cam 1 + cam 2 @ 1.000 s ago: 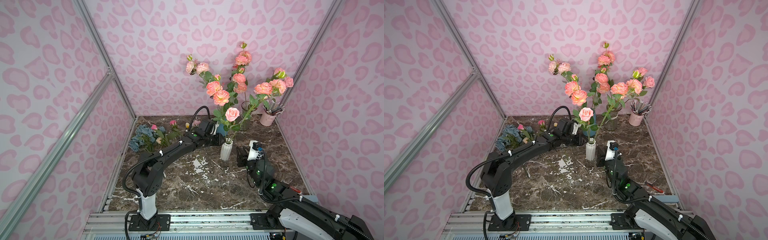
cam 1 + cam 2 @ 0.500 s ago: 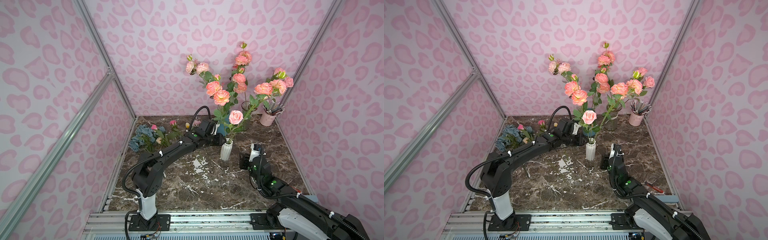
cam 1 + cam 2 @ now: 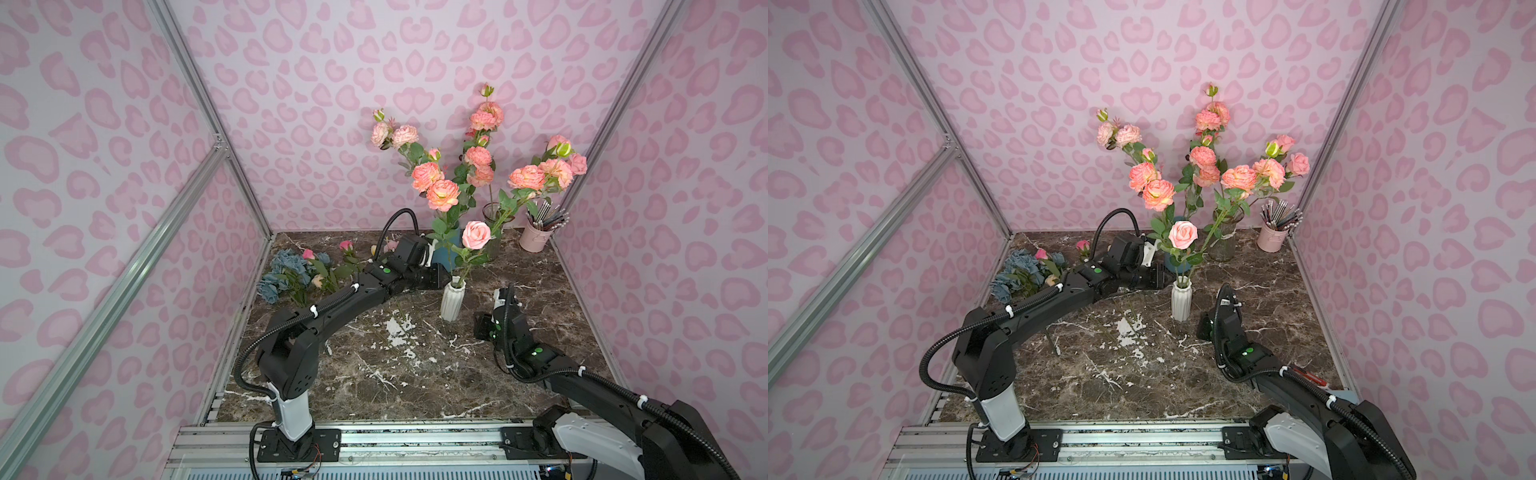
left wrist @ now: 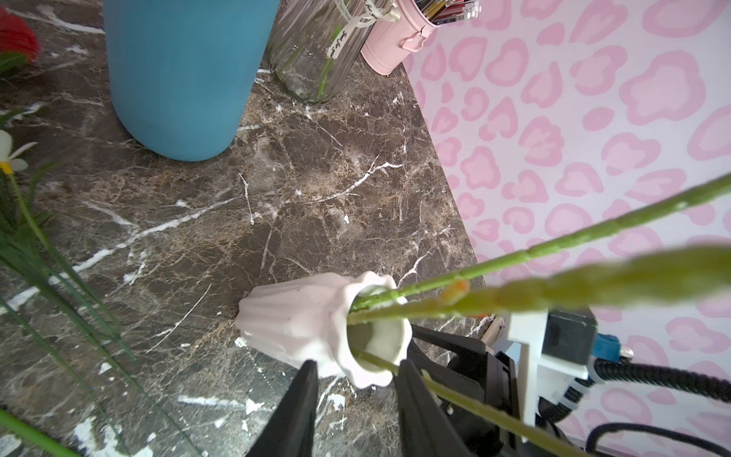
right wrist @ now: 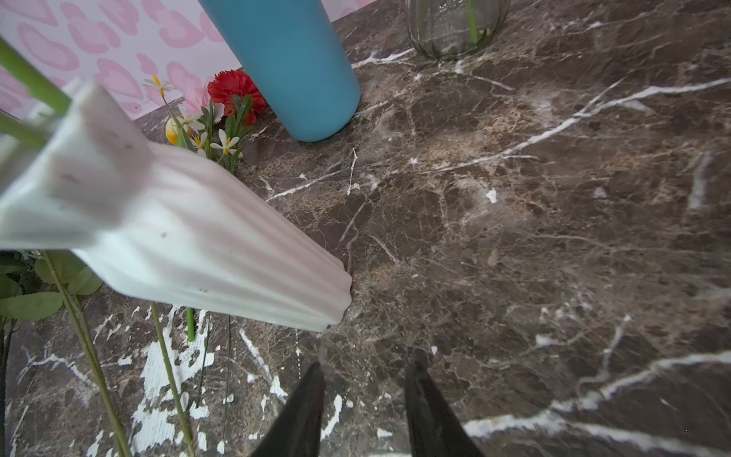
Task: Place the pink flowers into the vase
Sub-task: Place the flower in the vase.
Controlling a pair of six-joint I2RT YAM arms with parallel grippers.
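Note:
The white ribbed vase stands mid-table with a pink rose and other green stems rising from its mouth. My left gripper is open at the vase's rim; one stem crosses beside a finger, not between the jaws. My right gripper is open and empty, low over the marble just in front of the vase's base. More pink flowers lie at the far left.
A blue vase and a glass vase behind hold tall salmon-pink blooms. A pink pen cup stands in the back right corner. Blue hydrangea lies left; a red carnation lies by the blue vase.
My right gripper has moved lower, staying close to the vase's base. The pink rose has settled slightly rightward and lower. The left arm has stayed put.

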